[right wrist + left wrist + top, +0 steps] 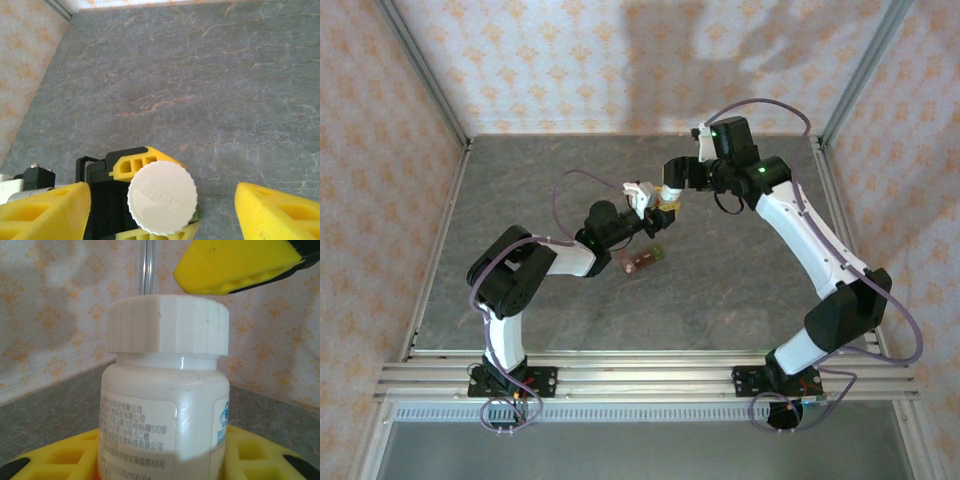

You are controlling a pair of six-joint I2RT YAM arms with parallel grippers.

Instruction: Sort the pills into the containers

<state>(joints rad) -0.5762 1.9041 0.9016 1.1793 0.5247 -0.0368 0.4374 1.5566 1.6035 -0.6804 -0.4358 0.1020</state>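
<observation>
- The left gripper [653,208] is clamped on the body of a white bottle [165,430], one yellow finger [142,161] on each side, holding it upright above the table [740,290].
- The bottle's ribbed white cap [161,197] is on.
- The right gripper [162,212] hangs over the bottle with its fingers [45,212] spread well apart, one on each side of the cap and clear of it.
- The containers [642,259], a short reddish strip with a green end, lie flat on the table, near the bottle on the side towards the arm bases, beside the left arm.
</observation>
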